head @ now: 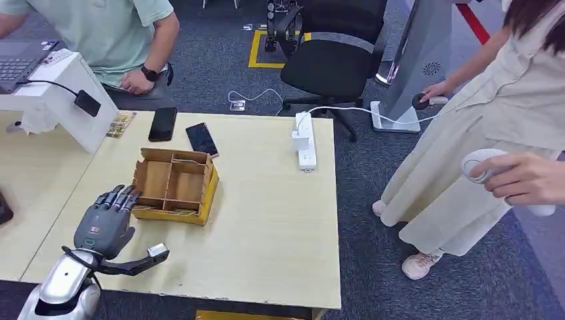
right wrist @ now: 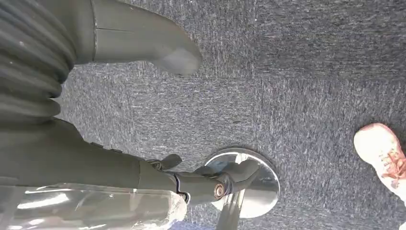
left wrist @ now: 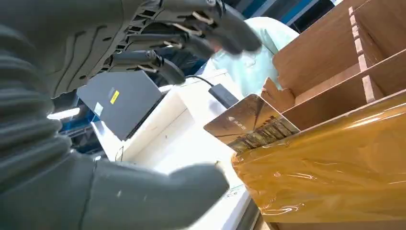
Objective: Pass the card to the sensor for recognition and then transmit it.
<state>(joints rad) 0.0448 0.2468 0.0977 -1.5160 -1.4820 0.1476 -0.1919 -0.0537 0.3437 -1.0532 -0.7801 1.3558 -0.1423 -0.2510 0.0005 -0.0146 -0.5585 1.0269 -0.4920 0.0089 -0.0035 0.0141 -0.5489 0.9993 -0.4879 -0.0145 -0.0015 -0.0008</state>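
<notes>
A brown picture card (left wrist: 249,122) sticks out of the front slot of a partitioned cardboard box (head: 174,183) with a yellow front. My left hand (head: 106,223) hovers low over the table at the box's near left corner. Its fingers (head: 118,198) reach the box edge and its thumb (head: 154,253) stretches out sideways. In the left wrist view the fingers (left wrist: 191,43) and thumb (left wrist: 158,191) are spread, with the card just beyond them, untouched. The black sensor (head: 87,103) hangs by a cable on a white stand (head: 63,100) at the back left. My right hand (right wrist: 143,172) hangs over the carpet, holding nothing.
Two phones (head: 162,123) (head: 202,139) and a few cards (head: 122,123) lie behind the box. A white power strip (head: 304,140) sits at the table's far right edge. One person sits behind the stand; another (head: 506,120) stands at the right holding controllers.
</notes>
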